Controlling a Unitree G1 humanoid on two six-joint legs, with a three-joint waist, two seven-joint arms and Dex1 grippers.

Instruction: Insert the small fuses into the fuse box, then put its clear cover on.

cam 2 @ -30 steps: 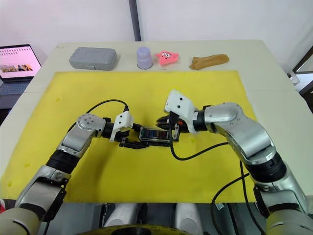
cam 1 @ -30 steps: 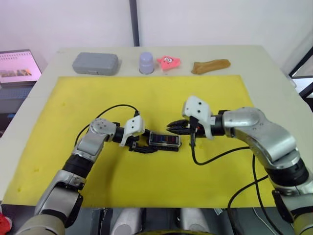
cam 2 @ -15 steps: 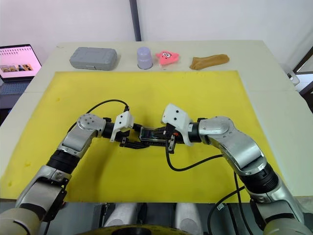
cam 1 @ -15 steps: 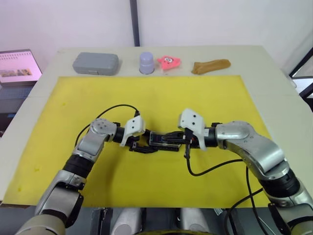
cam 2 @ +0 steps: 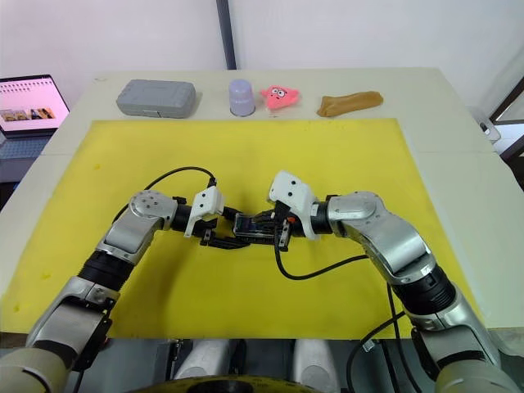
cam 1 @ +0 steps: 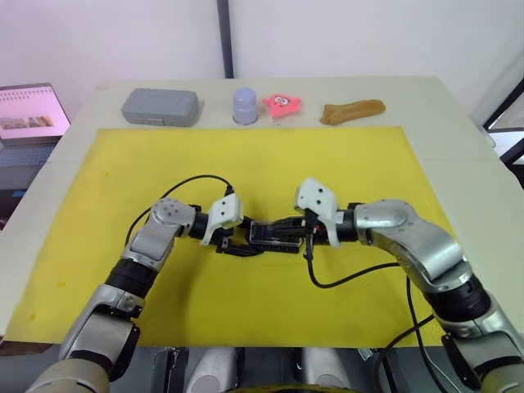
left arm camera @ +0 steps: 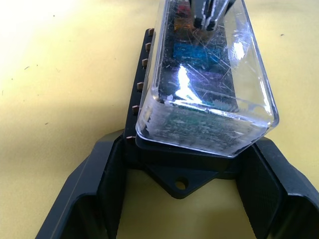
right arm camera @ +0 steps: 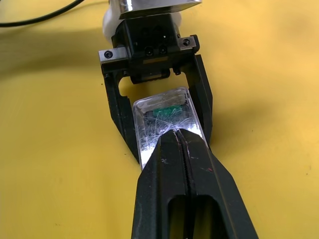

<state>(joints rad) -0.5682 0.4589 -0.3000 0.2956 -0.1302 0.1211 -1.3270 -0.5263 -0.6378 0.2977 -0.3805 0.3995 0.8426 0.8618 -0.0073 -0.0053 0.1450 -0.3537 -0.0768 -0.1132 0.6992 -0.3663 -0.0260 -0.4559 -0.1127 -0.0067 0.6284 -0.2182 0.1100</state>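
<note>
- Two grippers meet at the fuse box [cam 1: 274, 236], mid-frame on the yellow mat [cam 1: 344, 155], slightly low of centre.
- Far left edge, upper part: I see a laptop [cam 1: 31, 110] off the table [cam 1: 458, 131].
- Upper left, past the mat's far edge: grey case [cam 1: 160, 106]. Moving right along the same strip: lilac cup [cam 1: 245, 105], pink star toy [cam 1: 282, 104], tan piece [cam 1: 352, 110].
- Left gripper [left arm camera: 182, 186] sits left of centre, reaching rightward. Its fingers [left arm camera: 107, 184] are spread and flank the box's near end; from my wrist cam I can't tell whether they touch it.
- Fuse box lies flat on the mat w/ the clear cover [left arm camera: 209, 74] on top of it. Through the cover I make out small fuses [left arm camera: 197, 52]: teal, purple, green, red.
- Right gripper [right arm camera: 182, 137] comes in from the right of centre, pointing left, fingers pressed together w/ nothing between them. Tips rest on top of the cover, abt mid-length.
- Right wrist cam looks along the box to the left gripper at its far end.
</note>
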